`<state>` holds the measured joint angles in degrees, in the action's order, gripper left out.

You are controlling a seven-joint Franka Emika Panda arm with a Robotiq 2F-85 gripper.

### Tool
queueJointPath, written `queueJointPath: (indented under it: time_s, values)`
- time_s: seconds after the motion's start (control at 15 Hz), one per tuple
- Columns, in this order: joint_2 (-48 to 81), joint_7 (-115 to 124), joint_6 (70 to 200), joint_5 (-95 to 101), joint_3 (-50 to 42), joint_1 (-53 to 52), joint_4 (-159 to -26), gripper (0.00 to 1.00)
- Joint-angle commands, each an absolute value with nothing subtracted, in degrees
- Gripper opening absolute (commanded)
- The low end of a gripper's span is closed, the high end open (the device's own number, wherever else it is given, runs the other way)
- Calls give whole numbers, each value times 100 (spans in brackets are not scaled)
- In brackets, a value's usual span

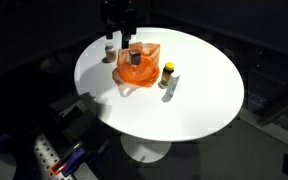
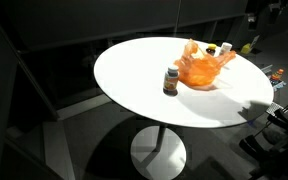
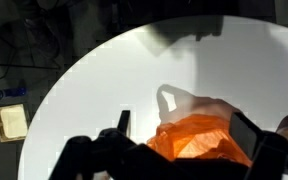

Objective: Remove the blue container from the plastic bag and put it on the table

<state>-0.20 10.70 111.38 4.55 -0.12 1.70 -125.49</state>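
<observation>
In the wrist view the gripper (image 3: 181,122) fills the lower edge. Its two dark fingers (image 3: 124,124) stand wide apart, with nothing clamped between them. The orange plastic bag (image 3: 199,138) bulges up between the fingers, and its shadow lies just above the orange part. Beyond lies the round white table (image 3: 104,90), brightly lit, with the arm's shadow across its far side. A small object shows at the right edge of this view, too cut off to name.

In an exterior view the gripper (image 1: 125,42) hangs above the table, to one side of the plastic bag (image 1: 136,70), which sits on the table (image 1: 194,110) toward its far side. A dark object (image 1: 135,57) rests in the open top of the bag. Whether this is the blue container cannot be told, as its colour does not read. A yellow-capped bottle (image 1: 168,71) stands just beside the bag, and another small bottle (image 1: 109,47) stands on the bag's other side, near the table edge.

In an exterior view from lower down, the plastic bag (image 2: 201,68) lies open and crumpled on the table (image 2: 134,90). A small bottle (image 2: 171,80) stands in front of the bag, close to it but apart. Two more bottles (image 2: 211,48) stand behind it. The gripper cannot be made out against the dark background here.
</observation>
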Motion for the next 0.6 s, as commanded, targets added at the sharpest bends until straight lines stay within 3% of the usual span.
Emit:
queueJointPath:
  time_s: [0.0, 0.53]
  values:
    - [-16, 1076, 11125, 454, -41, 141, -12533, 100]
    - [185, 1435, 11479, 519, -96, 166, -12710, 100]
